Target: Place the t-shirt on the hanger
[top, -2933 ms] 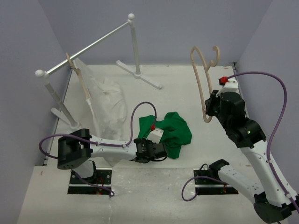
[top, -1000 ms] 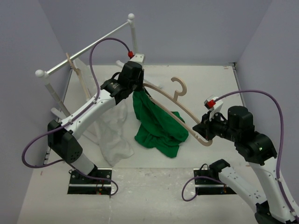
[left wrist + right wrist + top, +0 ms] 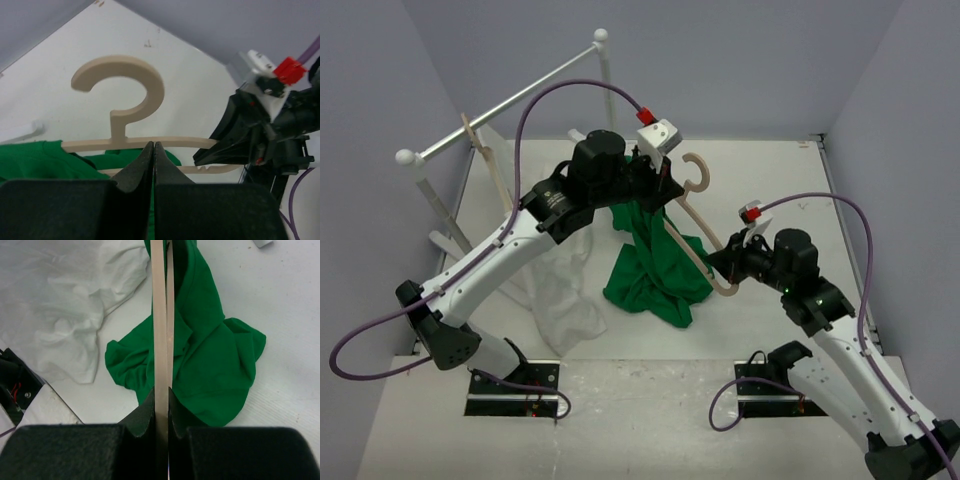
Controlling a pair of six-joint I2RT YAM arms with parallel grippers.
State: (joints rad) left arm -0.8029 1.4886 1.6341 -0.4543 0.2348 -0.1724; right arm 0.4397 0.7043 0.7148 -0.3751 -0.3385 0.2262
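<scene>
The green t-shirt (image 3: 655, 265) hangs from my raised left gripper (image 3: 653, 190), and its lower part is bunched on the table. In the left wrist view the jaws (image 3: 153, 145) are pressed together with green cloth (image 3: 35, 160) showing in the slit. The beige hanger (image 3: 698, 215) slants from its hook near my left gripper down to my right gripper (image 3: 722, 270), which is shut on one shoulder end. Its other shoulder disappears into the shirt. The right wrist view shows the hanger (image 3: 160, 315) edge-on between the fingers, above the t-shirt (image 3: 210, 355).
A white garment (image 3: 560, 290) hangs from a second hanger (image 3: 485, 165) on the clothes rail (image 3: 510, 105) at the left and spreads onto the table (image 3: 65, 300). The rack's white foot (image 3: 620, 158) stands behind the shirt. Walls close in on the left, back and right.
Earlier the shirt lay on the table and the hanger was held high at the right. In the last second my left gripper moved right with the shirt, and the hanger shifted left, deeper into it.
</scene>
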